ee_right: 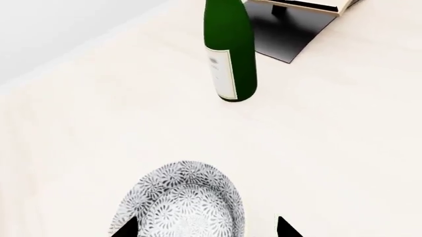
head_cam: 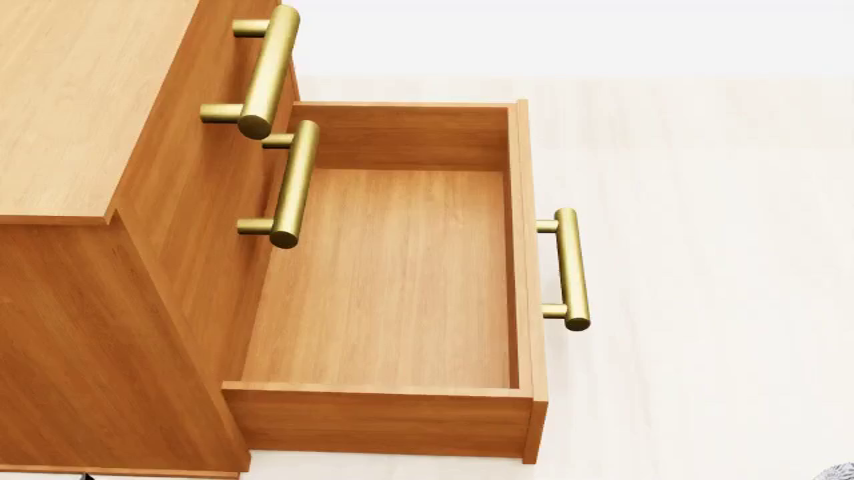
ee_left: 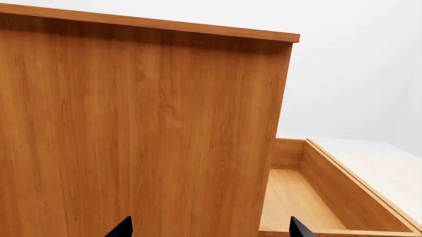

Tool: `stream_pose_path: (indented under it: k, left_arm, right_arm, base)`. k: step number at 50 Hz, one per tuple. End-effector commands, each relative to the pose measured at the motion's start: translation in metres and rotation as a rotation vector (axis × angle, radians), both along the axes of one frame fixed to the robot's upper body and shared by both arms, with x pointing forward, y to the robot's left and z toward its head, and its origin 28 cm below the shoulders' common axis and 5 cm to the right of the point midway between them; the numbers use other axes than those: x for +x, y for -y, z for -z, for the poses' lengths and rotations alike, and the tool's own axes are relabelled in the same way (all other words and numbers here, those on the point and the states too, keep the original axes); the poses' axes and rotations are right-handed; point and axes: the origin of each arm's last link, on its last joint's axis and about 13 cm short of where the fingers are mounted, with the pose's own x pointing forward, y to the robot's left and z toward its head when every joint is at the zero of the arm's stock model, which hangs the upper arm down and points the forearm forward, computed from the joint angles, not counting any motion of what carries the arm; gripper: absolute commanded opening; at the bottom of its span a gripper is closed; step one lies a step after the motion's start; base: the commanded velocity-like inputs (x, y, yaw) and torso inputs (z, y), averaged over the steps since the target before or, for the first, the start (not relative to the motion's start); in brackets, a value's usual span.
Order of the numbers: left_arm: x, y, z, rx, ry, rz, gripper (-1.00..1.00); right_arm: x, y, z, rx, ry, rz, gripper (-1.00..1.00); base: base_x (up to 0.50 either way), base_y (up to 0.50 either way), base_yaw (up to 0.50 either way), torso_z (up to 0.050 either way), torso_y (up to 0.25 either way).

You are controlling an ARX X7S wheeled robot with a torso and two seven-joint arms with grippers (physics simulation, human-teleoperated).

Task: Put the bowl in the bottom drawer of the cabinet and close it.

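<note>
In your left wrist view, the flat side wall of the boxy orange-brown wood-grain cabinet fills most of the picture, and its top board ends in a thin overhanging edge. Beside the wall you see the bottom drawer, an orange-brown wooden box, pulled out with its inside bare. Only two black fingertips of the left gripper show at the picture's border, set wide apart, with nothing between them. They are close in front of the cabinet wall.

In your head view, the bottom drawer stands pulled far out from the cabinet front, and its floor is free from wall to wall. Its brass cylindrical bar handle sticks out over the pale cream floor. The two upper drawers are closed, and their brass handles hang over the rear edge of the open box. The floor past the drawer front is wide and open. At the lower right corner a small patterned bit shows; you cannot tell what it is.

In your right wrist view, the small round white bowl with fine grey-blue floral pattern sits on the cream floor, directly between the spread black tips of the right gripper. The jaws stand apart, and whether they touch the rim you cannot tell. A dark green glass bottle with a white label stands well apart from the bowl. Past the bottle is a black base plate carrying something pale.
</note>
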Motion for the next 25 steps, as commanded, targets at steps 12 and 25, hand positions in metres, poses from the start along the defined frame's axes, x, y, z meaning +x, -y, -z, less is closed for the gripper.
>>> stream_pose_path:
  k: [12, 25]
  left_arm:
    - [0.000, 0.000, 0.000, 0.001, 0.000, 0.001, 1.00]
    - [0.000, 0.000, 0.001, 0.000, -0.002, 0.000, 1.00]
  right_arm:
    - [-0.001, 0.006, 0.013, 0.020, -0.040, 0.024, 1.00]
    - [0.005, 0.009, 0.025, 0.030, -0.047, 0.027, 1.00]
  base:
    - [0.00, 0.00, 0.00, 0.000, 0.000]
    - [0.00, 0.00, 0.00, 0.000, 0.000]
